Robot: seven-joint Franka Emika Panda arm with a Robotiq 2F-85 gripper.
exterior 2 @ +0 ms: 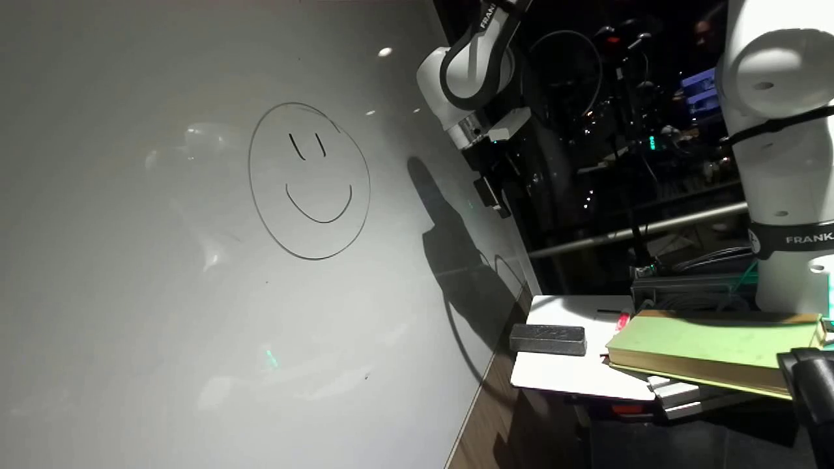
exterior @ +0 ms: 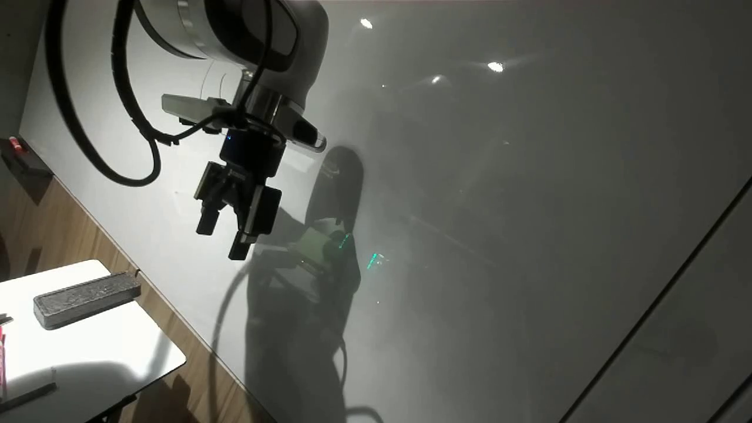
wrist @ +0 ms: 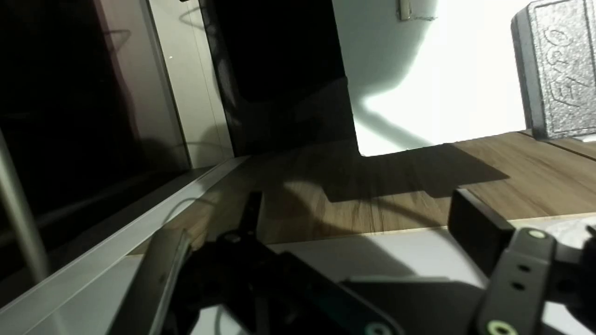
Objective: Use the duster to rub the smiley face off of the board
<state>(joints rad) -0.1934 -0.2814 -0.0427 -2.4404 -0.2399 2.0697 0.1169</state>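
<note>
Black pincer (exterior: 223, 236): jaws spread apart, nothing between them; points downward, higher than the bench (exterior: 117, 338) and off to its side.
Dark grey duster (exterior 2: 547, 340): one block, flat on the bench, lettering on its upper face in the wrist view; not touched by the pincer.
Duster, handling: presumably light, stiff, hard to damage; any softer underside is hidden.
Duster, hold: best across the narrow width at mid-length, one jaw to each long side.
Bench, room: white surface shows along both long sides of the duster; the jaws should fit down past it.
Bench, edge: one duster end lies at or just over the edge facing the board (exterior: 499, 264); a nudge that way might tip it off.
Green book (exterior 2: 710, 335): near the duster's opposite end, small red item (exterior 2: 623, 321) beside the book; narrows the approach there.
Wood floor (exterior: 59, 235): strip between bench and board.
Glossy board: surface runs past the drawing on all sides, room for strokes.
Smiley face (exterior 2: 309, 182): thin dark outline, two eye strokes, curved mouth; well apart from the pincer.
</note>
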